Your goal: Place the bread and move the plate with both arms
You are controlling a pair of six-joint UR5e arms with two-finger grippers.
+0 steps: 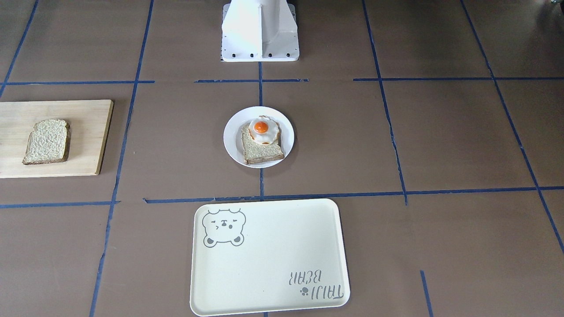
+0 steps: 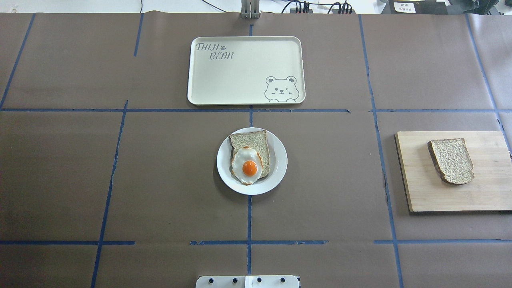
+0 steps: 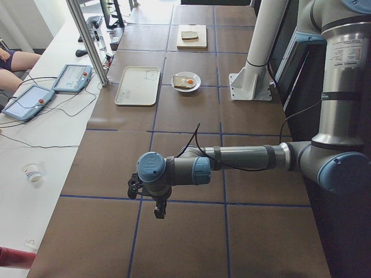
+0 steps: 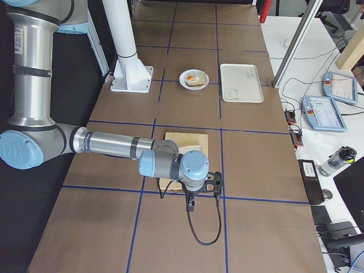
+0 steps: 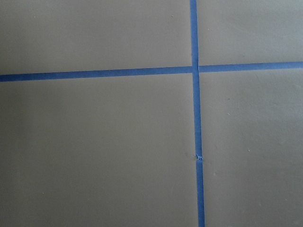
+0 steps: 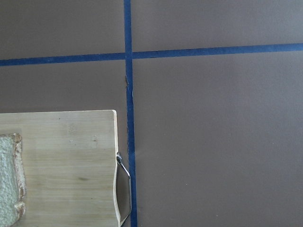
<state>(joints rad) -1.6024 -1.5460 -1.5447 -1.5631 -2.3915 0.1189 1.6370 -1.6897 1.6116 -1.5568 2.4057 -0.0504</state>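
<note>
Task not begun: nothing placed or moved.
Front view: pale wholemeal bread slice [image 1: 47, 141] lies on wooden board [image 1: 88, 132], nine o'clock of small round white plate [image 1: 231, 141] bearing egg-topped slice [image 1: 262, 152]. Side views: left gripper [image 3: 134, 188], right gripper [image 4: 215, 183] touching neither; both are open.

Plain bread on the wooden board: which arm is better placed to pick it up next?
Right. The bread lies on the wooden board on the robot's right, and the right wrist view shows that board and the slice's edge. The left wrist view shows only taped table.
</note>
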